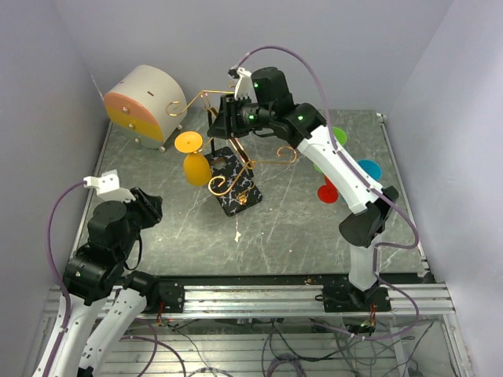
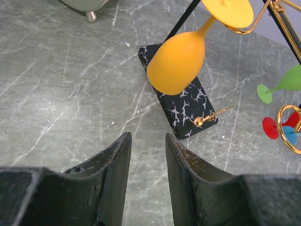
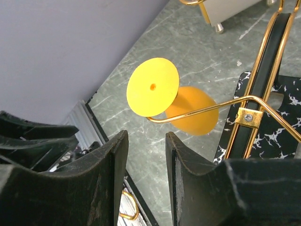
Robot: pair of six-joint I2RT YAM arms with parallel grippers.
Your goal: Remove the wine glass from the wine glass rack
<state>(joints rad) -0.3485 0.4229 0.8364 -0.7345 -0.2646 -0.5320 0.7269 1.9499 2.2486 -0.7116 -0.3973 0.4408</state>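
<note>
An orange wine glass (image 1: pixel 193 161) hangs upside down by its foot from a gold arm of the wine glass rack (image 1: pixel 236 169). The rack has a black post and a black marble base (image 1: pixel 236 192). My right gripper (image 1: pixel 215 124) hovers beside the rack's top, just right of the glass foot. In the right wrist view the foot (image 3: pixel 153 87) and the gold arm (image 3: pixel 211 107) lie just beyond my right gripper (image 3: pixel 146 134), which is open and empty. My left gripper (image 1: pixel 152 206) is held well above the table at the left. It (image 2: pixel 148 136) is open and empty, facing the bowl (image 2: pixel 176 61) and base (image 2: pixel 181 101).
A round beige-and-orange drawer box (image 1: pixel 145 104) stands at the back left. Green (image 1: pixel 338 137), blue (image 1: pixel 368 169) and red (image 1: pixel 328 191) glasses stand on the table under the right arm. Purple walls close in on three sides.
</note>
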